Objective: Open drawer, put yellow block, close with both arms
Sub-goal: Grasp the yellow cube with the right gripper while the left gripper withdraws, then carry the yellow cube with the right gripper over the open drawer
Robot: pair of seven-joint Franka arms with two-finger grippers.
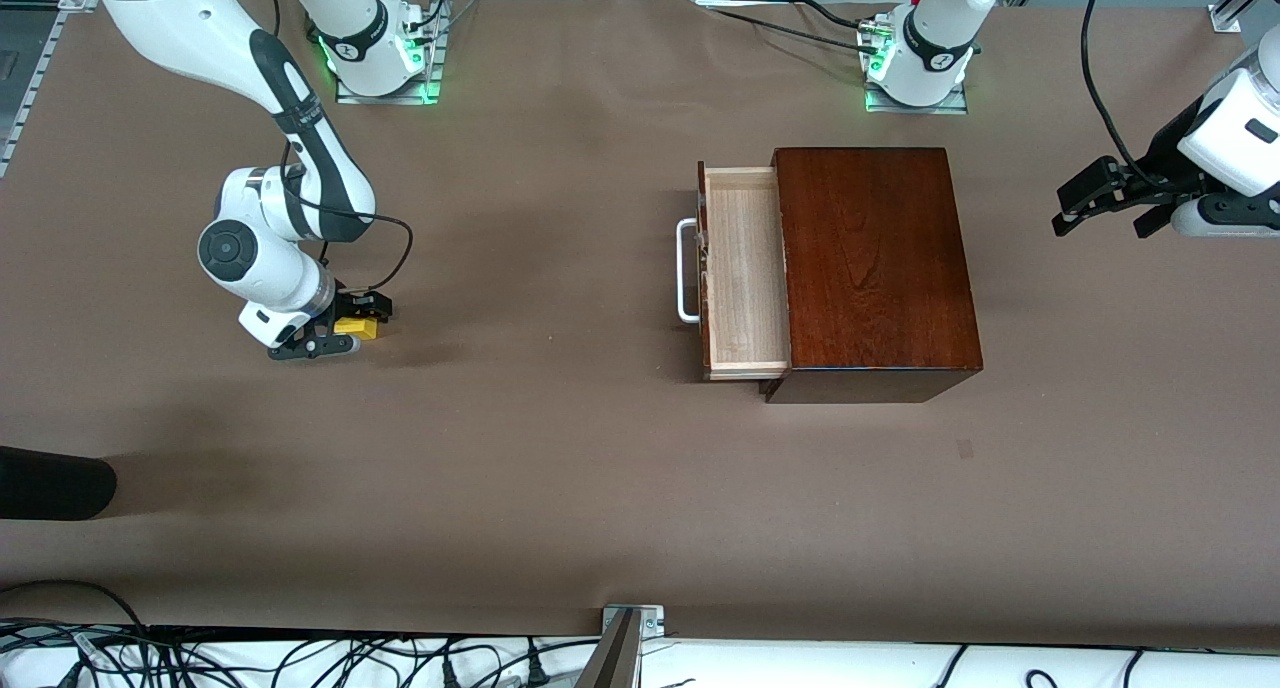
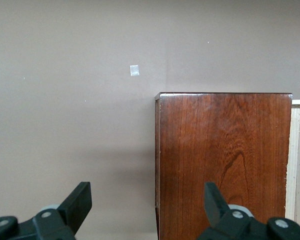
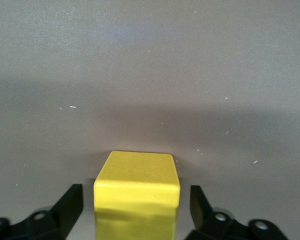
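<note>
The yellow block [image 1: 358, 327] sits on the brown table toward the right arm's end. My right gripper [image 1: 350, 329] is down at the table, open, with one finger on each side of the block and a gap on both sides; the right wrist view shows the block [image 3: 136, 175] between the fingers [image 3: 70, 205]. The drawer [image 1: 745, 268] is pulled out of the dark mahogany box [image 1: 870, 258], its pale tray empty, its white handle [image 1: 686, 271] facing the right arm's end. My left gripper [image 1: 1062, 210] hangs open and empty in the air past the box toward the left arm's end. The left wrist view shows the box [image 2: 222, 160].
A dark rounded object [image 1: 50, 483] pokes in at the table's edge near the front camera, at the right arm's end. A small patch [image 1: 964, 449] marks the table nearer the camera than the box. A metal bracket [image 1: 630, 623] sits at the front edge.
</note>
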